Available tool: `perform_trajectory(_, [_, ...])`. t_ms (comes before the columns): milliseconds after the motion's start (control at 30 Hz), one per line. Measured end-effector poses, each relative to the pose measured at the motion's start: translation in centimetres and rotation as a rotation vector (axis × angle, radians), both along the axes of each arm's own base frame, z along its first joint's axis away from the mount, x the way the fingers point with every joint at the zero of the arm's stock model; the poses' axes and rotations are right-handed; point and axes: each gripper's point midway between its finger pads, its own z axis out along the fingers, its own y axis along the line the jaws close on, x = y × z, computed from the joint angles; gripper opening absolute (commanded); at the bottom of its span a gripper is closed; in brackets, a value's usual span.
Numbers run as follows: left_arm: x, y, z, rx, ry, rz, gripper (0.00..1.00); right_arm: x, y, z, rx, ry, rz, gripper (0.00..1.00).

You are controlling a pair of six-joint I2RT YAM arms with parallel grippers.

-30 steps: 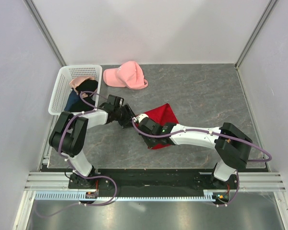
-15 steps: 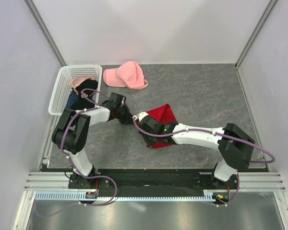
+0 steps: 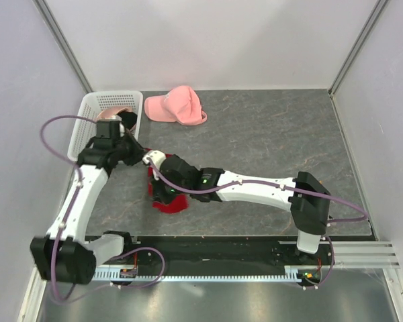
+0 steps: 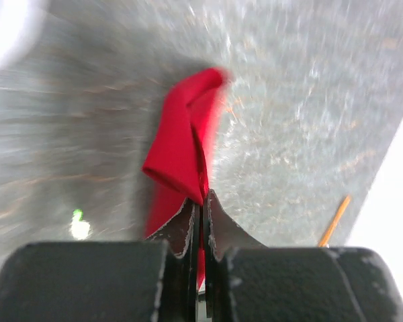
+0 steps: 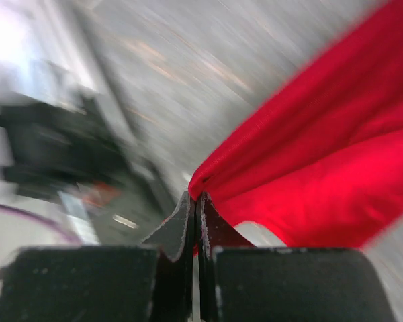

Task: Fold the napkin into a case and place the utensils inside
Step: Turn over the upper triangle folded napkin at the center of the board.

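The red napkin (image 3: 171, 203) is bunched into a narrow hanging strip near the table's left front, partly hidden under the right arm. My left gripper (image 3: 146, 164) is shut on its upper corner; in the left wrist view the cloth (image 4: 185, 141) droops from between the closed fingertips (image 4: 200, 198). My right gripper (image 3: 161, 194), stretched far to the left, is shut on another edge, and red folds (image 5: 322, 154) spread from its tips (image 5: 196, 198). One thin orange utensil (image 4: 334, 221) lies on the table at the right edge of the left wrist view.
A white basket (image 3: 87, 117) with dark garments stands at the back left, close to the left wrist. A pink cap (image 3: 176, 106) lies behind, beside the basket. The right arm's long white link (image 3: 255, 184) spans the table's middle. Grey walls enclose the table.
The left gripper has shut on the napkin. Both grippers have swung left, pulling the cloth from flat in the middle to a bunched strip at the left.
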Motion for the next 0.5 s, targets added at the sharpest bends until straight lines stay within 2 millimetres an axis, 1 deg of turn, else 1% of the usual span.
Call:
perform_trajectory(33, [-0.5, 1.1, 1.9, 0.034, -0.032, 0.021, 0.02, -0.6, 1.6, 1.5, 0.06, 0.009, 0.027, 0.0])
perform_trajectory(100, [-1.3, 2.2, 4.9, 0.078, -0.088, 0.036, 0.02, -1.3, 3.8, 4.2, 0.179, 0.033, 0.063, 0.0])
perform_trajectory(133, [-1.7, 2.4, 6.4, 0.093, -0.12, 0.036, 0.02, -1.7, 4.5, 5.4, 0.235, 0.049, 0.08, 0.0])
perform_trajectory(200, [-2.0, 2.8, 8.6, 0.117, -0.163, 0.033, 0.02, -2.1, 5.6, 7.4, 0.349, 0.078, 0.101, 0.0])
perform_trajectory(233, [-2.1, 2.6, 8.8, 0.122, -0.164, 0.026, 0.02, -2.2, 5.8, 7.8, 0.389, 0.103, 0.109, 0.0])
perform_trajectory(300, [-2.1, 2.0, 8.4, 0.132, -0.14, 0.002, 0.02, -2.3, 5.6, 7.5, 0.453, 0.153, 0.113, 0.0])
perform_trajectory(333, [-1.9, 1.4, 7.5, 0.145, -0.111, -0.018, 0.02, -2.1, 5.2, 6.9, 0.48, 0.19, 0.11, 0.0])
perform_trajectory(367, [-1.6, 0.5, 6.4, 0.155, -0.075, -0.047, 0.02, -1.9, 4.5, 5.9, 0.498, 0.229, 0.104, 0.0])
perform_trajectory(400, [-1.3, -0.6, 5.2, 0.17, -0.044, -0.082, 0.02, -1.5, 3.7, 4.7, 0.504, 0.258, 0.092, 0.0])
perform_trajectory(433, [-1.0, -1.6, 4.0, 0.182, -0.016, -0.11, 0.02, -1.1, 2.5, 3.0, 0.502, 0.296, 0.075, 0.0])
perform_trajectory(500, [-0.2, -4.1, 0.6, 0.214, 0.062, -0.174, 0.02, -0.3, -0.4, -1.0, 0.472, 0.375, 0.026, 0.0])
